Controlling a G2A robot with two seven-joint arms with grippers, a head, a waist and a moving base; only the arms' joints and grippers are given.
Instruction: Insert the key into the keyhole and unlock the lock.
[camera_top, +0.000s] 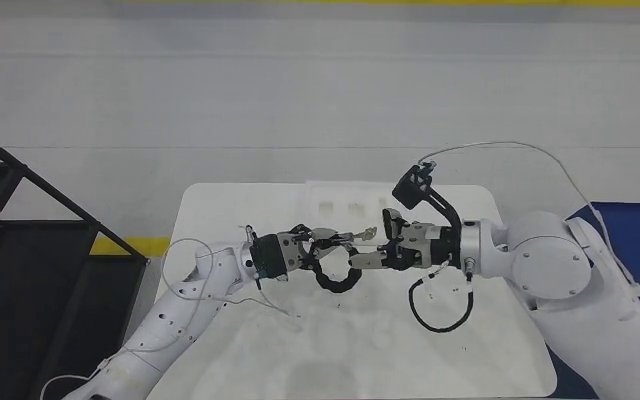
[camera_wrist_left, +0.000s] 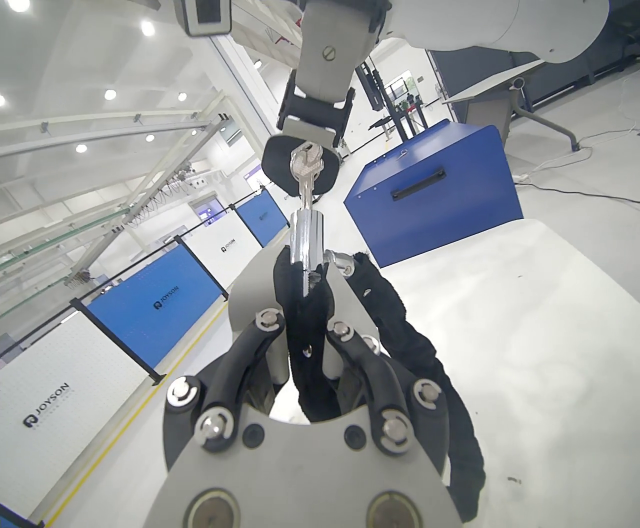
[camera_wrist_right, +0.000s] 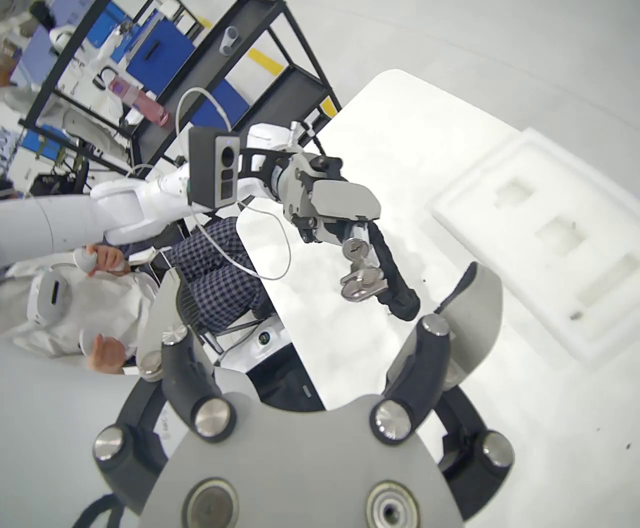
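The left gripper is clamped tight on a black fabric-sleeved chain lock, its two grey fingers pinching the sleeve just behind the lock's short chrome cylinder. The cylinder sticks out past the fingertips and points toward the other arm. The rest of the black sleeve curves away beside the gripper in a loop and hangs below it; the loop's lowest part hangs clear of the surface.

A silver metal key stands in the open end of the cylinder, its blade in the keyhole and its flat head jutting out.

The right gripper faces the left one head-on, with its fingers spread wide and nothing between them. In the right wrist view the key and the cylinder sit ahead of the fingertips, apart from both. In the left wrist view one black finger pad shows close behind the key's head.

In the top view the two grippers, left and right, meet over the middle of a white table. A white foam tray with rectangular recesses lies along the table's far edge, just beyond them.
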